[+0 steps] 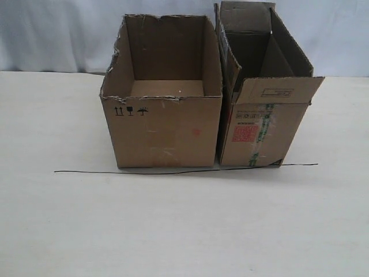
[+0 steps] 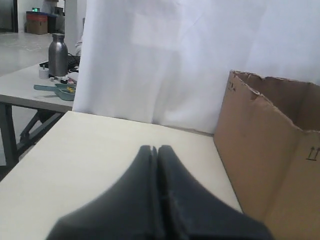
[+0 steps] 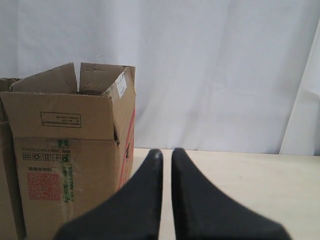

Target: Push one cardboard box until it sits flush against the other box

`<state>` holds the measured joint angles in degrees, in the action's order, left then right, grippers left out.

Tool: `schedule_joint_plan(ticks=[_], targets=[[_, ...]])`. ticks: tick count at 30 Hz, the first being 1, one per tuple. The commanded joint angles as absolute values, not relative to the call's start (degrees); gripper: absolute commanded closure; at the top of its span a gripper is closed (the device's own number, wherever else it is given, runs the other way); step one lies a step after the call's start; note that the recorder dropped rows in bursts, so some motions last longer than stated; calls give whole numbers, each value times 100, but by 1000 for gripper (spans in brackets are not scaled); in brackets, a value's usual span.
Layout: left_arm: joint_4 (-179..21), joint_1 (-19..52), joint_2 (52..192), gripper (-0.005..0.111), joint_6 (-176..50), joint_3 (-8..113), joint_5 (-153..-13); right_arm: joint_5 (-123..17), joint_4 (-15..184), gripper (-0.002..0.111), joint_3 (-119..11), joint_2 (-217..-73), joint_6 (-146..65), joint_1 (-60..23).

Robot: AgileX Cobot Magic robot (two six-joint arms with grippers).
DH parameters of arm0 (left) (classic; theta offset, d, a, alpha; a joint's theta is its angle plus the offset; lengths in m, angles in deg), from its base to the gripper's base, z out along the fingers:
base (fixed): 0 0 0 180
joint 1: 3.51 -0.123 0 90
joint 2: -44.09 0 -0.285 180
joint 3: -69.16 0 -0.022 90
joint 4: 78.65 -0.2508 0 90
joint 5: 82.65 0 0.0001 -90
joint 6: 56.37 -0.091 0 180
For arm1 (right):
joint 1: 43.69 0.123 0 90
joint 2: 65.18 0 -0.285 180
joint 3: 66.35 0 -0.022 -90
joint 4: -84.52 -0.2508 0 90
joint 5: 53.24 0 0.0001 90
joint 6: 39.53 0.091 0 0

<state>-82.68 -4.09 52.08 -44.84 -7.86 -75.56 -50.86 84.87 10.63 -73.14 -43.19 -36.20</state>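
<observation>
Cardboard box [image 1: 164, 109] parked toward the table's [image 1: 52, 219] far edge on my feed, side pressed against the other box [image 1: 262, 112], left tool [image 2: 157, 150] pinched together beside it, right tool [image 3: 167, 152] showing a thin gap, neither touching cardboard.

the cardboard box [image 1: 163, 127] is matt brown cardboard, rough and frayed along its torn rim. the other box [image 1: 262, 124] is the same dull cardboard (with green-striped tape). the table [image 1: 173, 225] looks pale, smooth and matt; the backdrop [image 1: 57, 34] is white cloth.
</observation>
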Motion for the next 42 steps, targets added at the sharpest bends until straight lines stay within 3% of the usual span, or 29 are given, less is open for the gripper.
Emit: schedule_joint_plan(ticks=[1,42], targets=[[-8531,-412,5188,107,-4672,-806,-7531,-5075,8494,103,1087,-7297,-4328,-3622],[-8101,-412,5188,107,-5156,-806,-7573,-5075,8494,103,1087,-7297,-4328,-3622]])
